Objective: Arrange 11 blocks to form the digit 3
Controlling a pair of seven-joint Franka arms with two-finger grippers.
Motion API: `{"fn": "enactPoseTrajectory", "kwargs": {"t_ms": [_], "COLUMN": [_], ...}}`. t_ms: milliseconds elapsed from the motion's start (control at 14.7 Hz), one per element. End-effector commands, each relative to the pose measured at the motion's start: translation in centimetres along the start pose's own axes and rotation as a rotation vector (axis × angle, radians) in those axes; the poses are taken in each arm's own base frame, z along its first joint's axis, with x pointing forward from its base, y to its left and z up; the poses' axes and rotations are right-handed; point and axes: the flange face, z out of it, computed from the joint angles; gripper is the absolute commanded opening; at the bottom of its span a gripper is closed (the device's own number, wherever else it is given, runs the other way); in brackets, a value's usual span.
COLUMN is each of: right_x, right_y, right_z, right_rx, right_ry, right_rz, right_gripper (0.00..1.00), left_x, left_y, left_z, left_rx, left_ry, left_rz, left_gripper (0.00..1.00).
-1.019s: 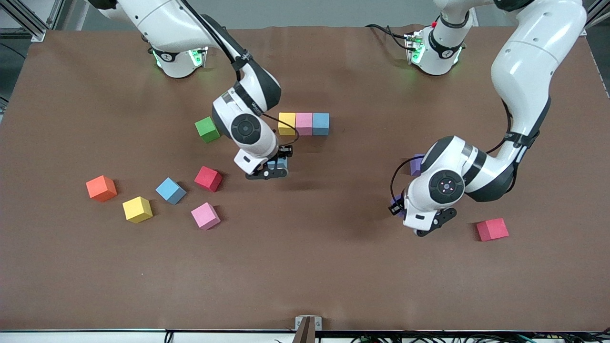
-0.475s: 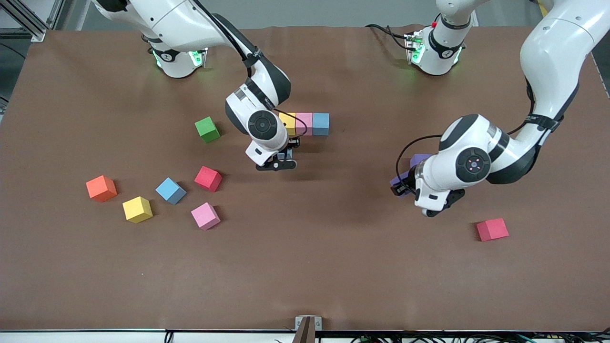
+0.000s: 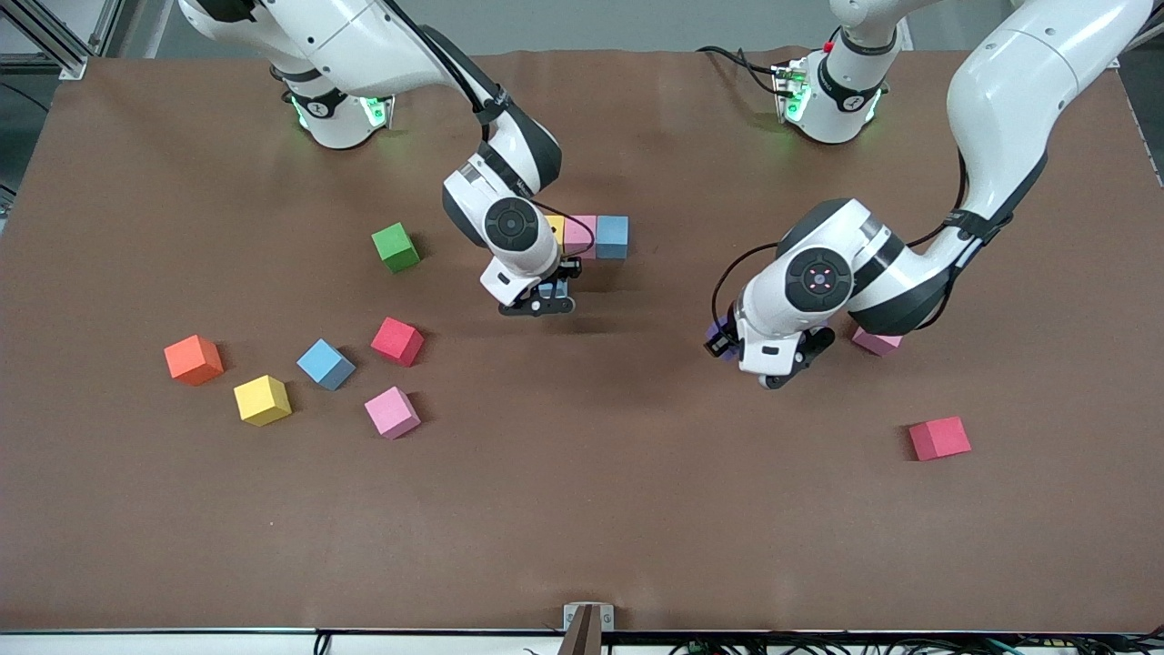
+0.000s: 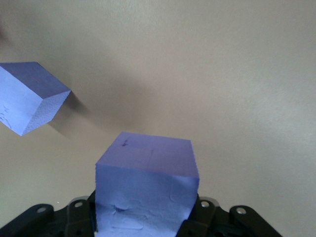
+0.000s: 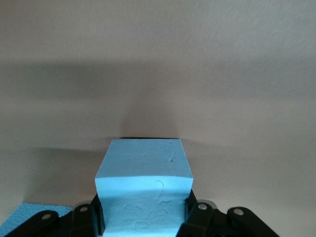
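- Carrying a light blue block (image 5: 143, 190) clenched in my right gripper (image 3: 538, 305), just over the table beside the yellow-pink-blue bar (image 3: 596, 236), which lies toward the robots' bases.
- My left gripper (image 3: 727, 344) grips a purple block (image 4: 145, 190), well apart from that bar.

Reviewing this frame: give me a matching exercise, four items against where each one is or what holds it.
Items:
1. purple cube
2. light blue cube
3. green cube
4. yellow, pink and blue row

Places or states:
A. loose on the table toward the right arm's end, beside that arm's wrist
B. clamped in the left gripper
C. three touching cubes lying on the table, partly covered by the right arm
D. clamped in the right gripper

Pairs: 1-B, 2-D, 3-A, 4-C
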Motion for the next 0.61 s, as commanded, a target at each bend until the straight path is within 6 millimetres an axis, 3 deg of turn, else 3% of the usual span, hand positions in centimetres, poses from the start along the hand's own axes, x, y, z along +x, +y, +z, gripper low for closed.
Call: {"fn": "enactPoseTrajectory", "kwargs": {"t_ms": [0,543], "right_x": [-1.1,-2.1], "right_y": [0.0,0.0], "right_z": [0.0,0.0], "right_rx": [0.001,-0.043], "right_ry": [-0.004,-0.05], "right_rz": [0.015,0.004], "right_gripper": [0.39,0.39], "left_x": [0.0,-0.7], "left_y": [-0.5,0.3], "left_z": [0.4,-0.1], "left_rx": [-0.01,-0.057], "left_ry": [0.026,0.033], "left_rz": [-0.001,0.068], "left_gripper": [0.3,0.3]}}
